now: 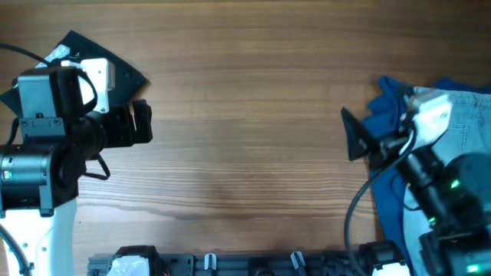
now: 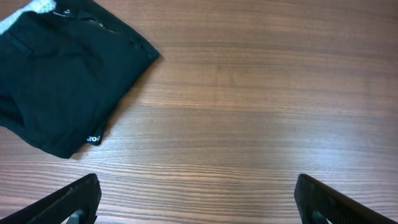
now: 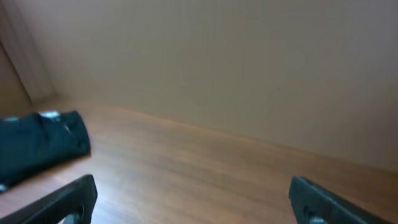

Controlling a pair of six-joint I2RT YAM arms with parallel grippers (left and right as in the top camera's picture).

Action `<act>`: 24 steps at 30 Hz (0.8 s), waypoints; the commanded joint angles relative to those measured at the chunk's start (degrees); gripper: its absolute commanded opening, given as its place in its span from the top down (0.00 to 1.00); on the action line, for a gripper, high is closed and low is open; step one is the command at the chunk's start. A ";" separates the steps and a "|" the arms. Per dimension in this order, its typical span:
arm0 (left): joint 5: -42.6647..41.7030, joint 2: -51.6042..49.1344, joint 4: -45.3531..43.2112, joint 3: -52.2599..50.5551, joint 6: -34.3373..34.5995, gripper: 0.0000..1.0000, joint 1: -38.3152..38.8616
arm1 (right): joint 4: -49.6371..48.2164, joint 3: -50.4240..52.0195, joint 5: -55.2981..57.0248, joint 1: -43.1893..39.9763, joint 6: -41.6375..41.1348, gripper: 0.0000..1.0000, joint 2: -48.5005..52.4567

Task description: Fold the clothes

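Working over a wooden tabletop (image 1: 245, 92): storing folded black shorts (image 2: 62, 81) far-left, seemingly finished; leaving blue top (image 1: 387, 107) and jeans (image 1: 468, 115) heaped right, likely awaiting folding; holding left end effector (image 2: 199, 202) and right end effector (image 3: 193, 202) wide, empty.

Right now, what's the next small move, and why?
Likely bring the right tool down onto the blue top beside it and pinch an edge: that tool is open and empty, the black shorts lie folded, the top is crumpled.

Left arm (image 1: 46, 165): black joints, grey block, white link, looped black cable.
Right arm (image 1: 441, 180): black, white housing, green light.
Left pincer (image 1: 144, 123): black.
Right pincer (image 1: 350, 135): black.
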State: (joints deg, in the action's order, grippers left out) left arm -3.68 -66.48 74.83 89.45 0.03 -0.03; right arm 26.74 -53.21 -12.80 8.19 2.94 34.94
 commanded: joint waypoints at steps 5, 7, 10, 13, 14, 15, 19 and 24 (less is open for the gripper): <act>0.57 -0.04 0.02 -0.20 -0.92 0.00 0.31 | -19.30 32.17 -0.13 -0.02 1.29 0.00 -19.47; 0.57 -0.04 0.02 -0.20 -0.92 0.00 0.31 | -22.67 38.12 -0.11 -0.02 0.22 0.00 -24.17; 0.57 -0.04 0.02 -0.20 -0.92 0.00 0.31 | -25.49 44.76 -0.09 -0.50 -0.11 0.00 -30.34; 0.57 -0.04 0.02 -0.20 -0.92 0.00 0.31 | -27.96 49.88 -0.11 -2.12 -1.95 0.00 -34.82; 0.57 -0.04 0.02 -0.20 -0.92 0.00 0.31 | -28.52 51.06 -0.11 -2.67 -2.82 0.00 -34.73; 0.57 -0.04 0.02 -0.20 -0.92 0.00 0.31 | -28.63 52.09 -0.09 -3.21 -3.85 0.00 -34.77; 0.57 -0.04 0.02 -0.20 -0.92 0.00 0.31 | -27.93 52.94 -0.09 -4.11 -5.03 0.00 -34.75; 0.57 -0.04 0.02 -0.20 -0.92 0.00 0.31 | -27.93 52.92 -0.09 -4.09 -5.01 0.00 -34.73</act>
State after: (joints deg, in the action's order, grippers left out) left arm -3.66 -66.52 74.87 89.41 0.03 -0.03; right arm -0.95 -0.36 -12.38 4.34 -0.89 1.10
